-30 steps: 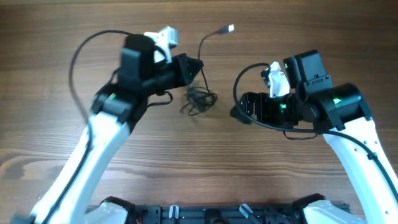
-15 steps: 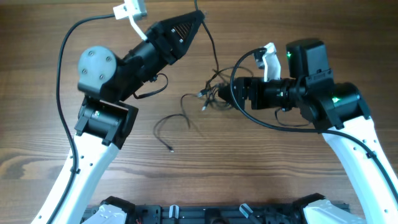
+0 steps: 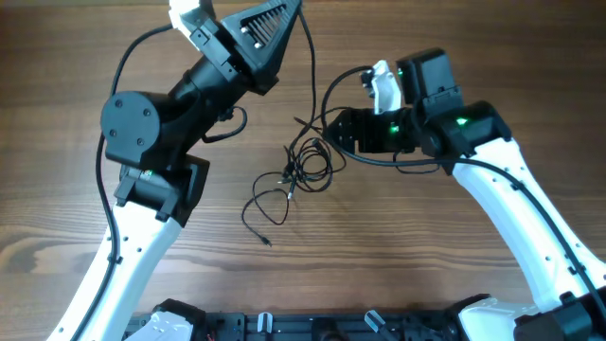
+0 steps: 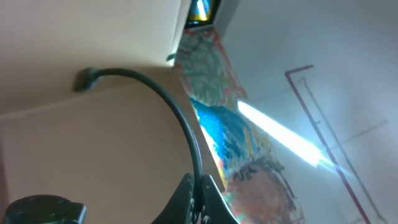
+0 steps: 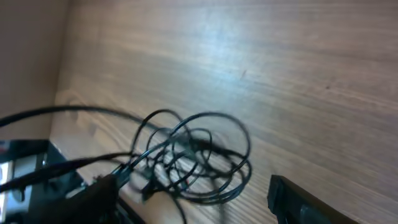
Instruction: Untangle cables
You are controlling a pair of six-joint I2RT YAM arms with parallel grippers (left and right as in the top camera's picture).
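The thin black cables hang in a tangle (image 3: 308, 163) above the wood table in the overhead view. One cable (image 3: 311, 76) rises taut from the tangle to my left gripper (image 3: 295, 8), which is raised high at the top edge. In the left wrist view my left gripper (image 4: 200, 188) is shut on this cable (image 4: 186, 130). Another strand (image 3: 260, 201) loops loose toward the front, ending in a small plug (image 3: 268, 242). My right gripper (image 3: 329, 130) is open at the tangle's right edge. In the right wrist view the tangle (image 5: 193, 152) lies between its spread fingers (image 5: 193, 202).
The wood table (image 3: 426, 256) fills the overhead view. Thicker black robot wiring (image 3: 118, 85) arcs beside the left arm and another loop (image 3: 327, 99) by the right wrist. A black rail (image 3: 322, 327) runs along the front edge.
My left gripper has risen further with the cable, pulling it taut. The tangle has shifted left and forward and spread out. My right arm has moved back and left toward it.
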